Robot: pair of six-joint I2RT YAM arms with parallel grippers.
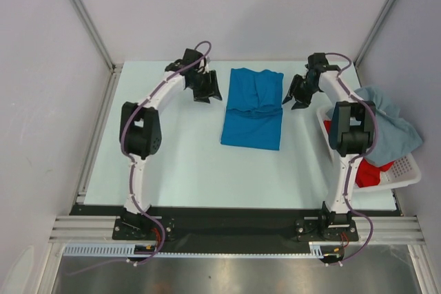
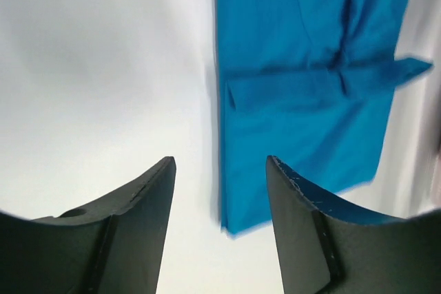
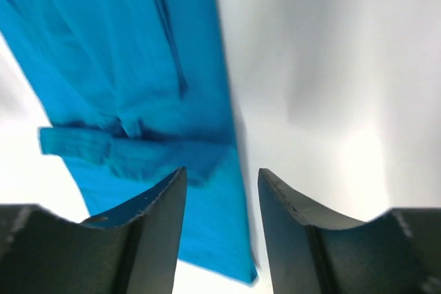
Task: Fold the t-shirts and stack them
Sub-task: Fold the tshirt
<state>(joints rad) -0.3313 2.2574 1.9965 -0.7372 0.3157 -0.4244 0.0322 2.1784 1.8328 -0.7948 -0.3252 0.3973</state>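
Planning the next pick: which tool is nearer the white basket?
Right. The right tool sits just left of the far corner of the basket; the left tool is beyond the blue t-shirt, on its other side.

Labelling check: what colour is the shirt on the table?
Bright blue; the shirt shows best in top view.

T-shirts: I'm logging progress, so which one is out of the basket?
The bright blue t-shirt, lying folded on the table; the pale grey-blue t-shirt and the red t-shirt are bunched at the white basket.
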